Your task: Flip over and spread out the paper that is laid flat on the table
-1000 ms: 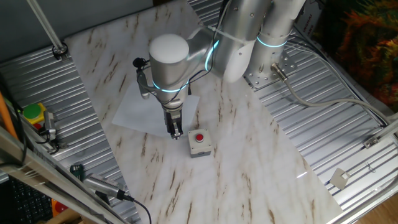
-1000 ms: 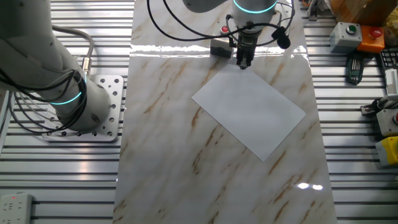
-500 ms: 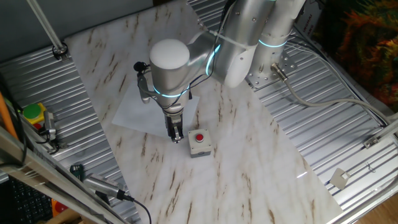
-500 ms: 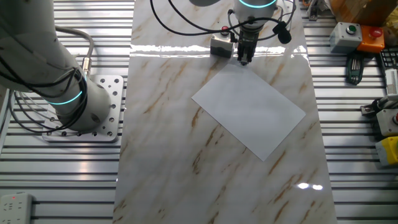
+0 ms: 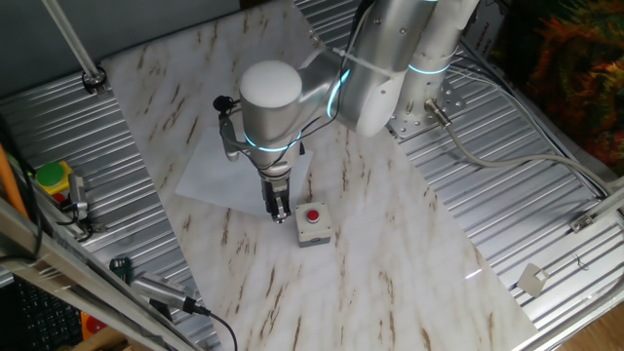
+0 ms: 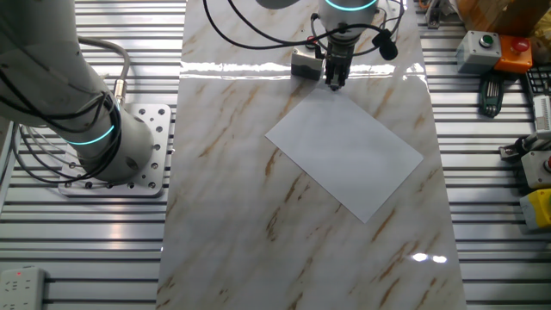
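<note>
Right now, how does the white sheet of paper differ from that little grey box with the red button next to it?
The paper is a thin flat white sheet; the grey box is a raised block with a red button on top. The paper covers far more of the table than the box does. The paper is plain and unmarked; the box has two colours. Both rest on the marble-look table, near the gripper, which hangs at the paper's corner beside the box.

Grey box with red button (image 5: 312, 223) sits on the marble top, 6 o'clock of centre. Ribbed silver panels (image 5: 517, 195) flank both sides. Yellow-green item (image 5: 51, 181) at 9 o'clock edge. In the other fixed view: grey box with green button (image 6: 478, 50) beside an orange unit (image 6: 519, 49) at 2 o'clock, white power strip (image 6: 21, 285) at 8 o'clock.
</note>
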### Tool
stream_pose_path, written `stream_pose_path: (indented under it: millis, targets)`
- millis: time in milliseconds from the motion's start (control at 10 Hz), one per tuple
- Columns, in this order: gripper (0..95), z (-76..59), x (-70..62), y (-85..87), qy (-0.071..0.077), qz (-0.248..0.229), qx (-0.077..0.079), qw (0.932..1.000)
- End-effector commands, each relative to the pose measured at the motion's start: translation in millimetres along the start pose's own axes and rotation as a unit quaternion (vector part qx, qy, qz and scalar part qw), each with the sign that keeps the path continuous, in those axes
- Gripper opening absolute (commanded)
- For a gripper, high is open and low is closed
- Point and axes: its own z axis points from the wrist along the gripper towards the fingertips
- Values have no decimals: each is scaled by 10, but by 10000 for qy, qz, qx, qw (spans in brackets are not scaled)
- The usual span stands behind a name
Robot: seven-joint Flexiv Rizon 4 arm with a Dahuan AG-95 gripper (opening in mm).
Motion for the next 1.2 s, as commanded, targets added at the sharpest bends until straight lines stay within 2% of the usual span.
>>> stream_pose_path:
  millis: [100, 1200]
  targets:
    - [190, 16, 0, 8, 1, 15, 6, 10000]
    - [190, 100, 28, 1, -26, -19, 17, 10000]
